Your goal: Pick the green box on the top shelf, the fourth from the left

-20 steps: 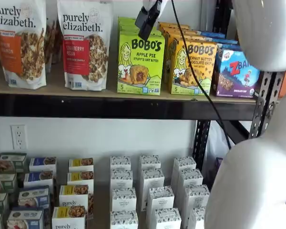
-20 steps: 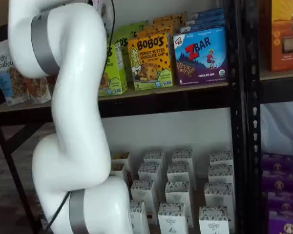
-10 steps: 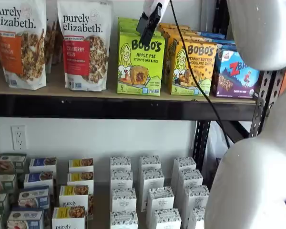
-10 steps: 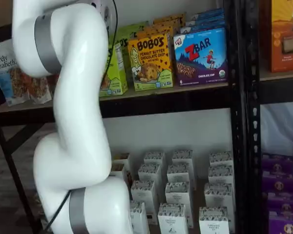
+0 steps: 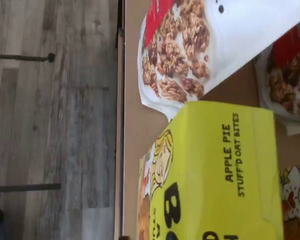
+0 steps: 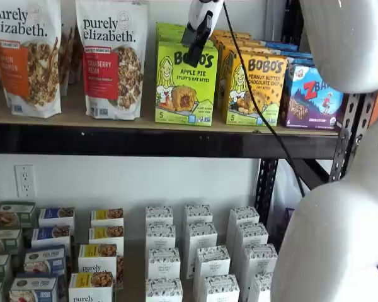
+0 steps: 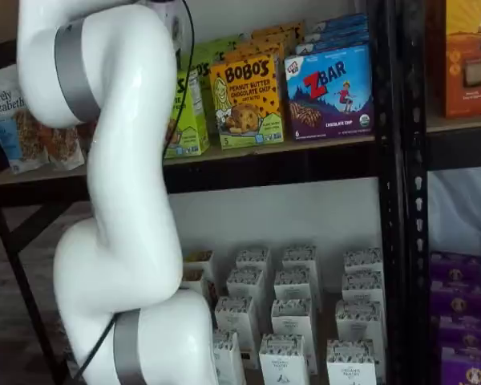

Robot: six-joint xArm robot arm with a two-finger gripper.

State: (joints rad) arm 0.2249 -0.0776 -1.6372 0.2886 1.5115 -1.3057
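The green box (image 6: 186,85) stands upright on the top shelf (image 6: 145,139), printed "BOBO'S Apple Pie", between a granola bag and the yellow-orange Bobo's carton (image 6: 254,89). My gripper (image 6: 198,43) hangs from the view's upper edge, with its black fingers in front of the box's top edge. The fingers show side-on, so I cannot tell whether they are open. In the wrist view the green box's top panel (image 5: 225,170) lies close below the camera. In a shelf view the green box (image 7: 188,112) is half hidden behind the white arm.
Two Purely Elizabeth granola bags (image 6: 112,60) stand left of the green box, and a blue-purple ZBar carton (image 6: 312,94) stands at the right. Several small white cartons (image 6: 198,251) fill the lower shelf. The white arm (image 7: 120,200) blocks much of one shelf view.
The gripper has moved a little to the right and deeper toward the shelf, so its fingers now overlap the green box's top edge.
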